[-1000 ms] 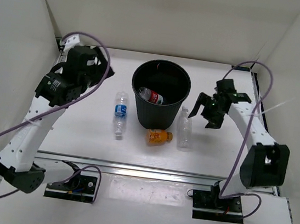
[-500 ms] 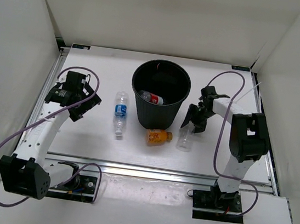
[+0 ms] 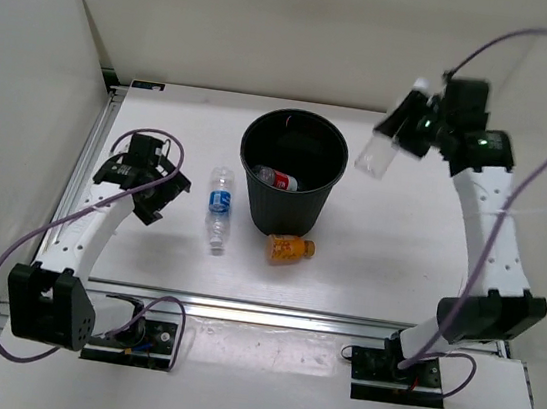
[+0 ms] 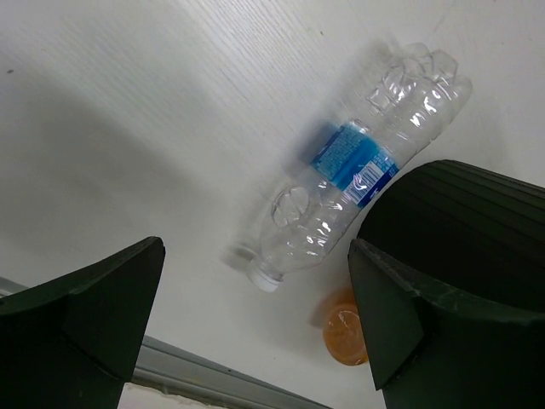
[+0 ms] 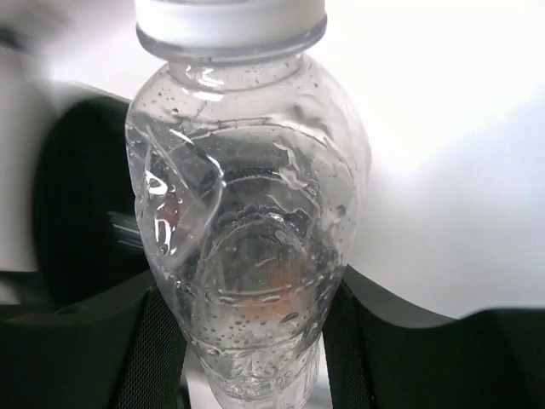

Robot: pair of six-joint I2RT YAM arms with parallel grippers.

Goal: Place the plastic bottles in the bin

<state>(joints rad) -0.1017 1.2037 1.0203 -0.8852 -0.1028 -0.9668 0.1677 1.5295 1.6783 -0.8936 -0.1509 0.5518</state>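
Right gripper is clamped on a clear bottle, held high beside the bin's right rim — the carrying step; next it needs shifting over the mouth, then release. A red-labelled bottle seems to lie inside. Left gripper gapes open near the blue-labelled bottle.
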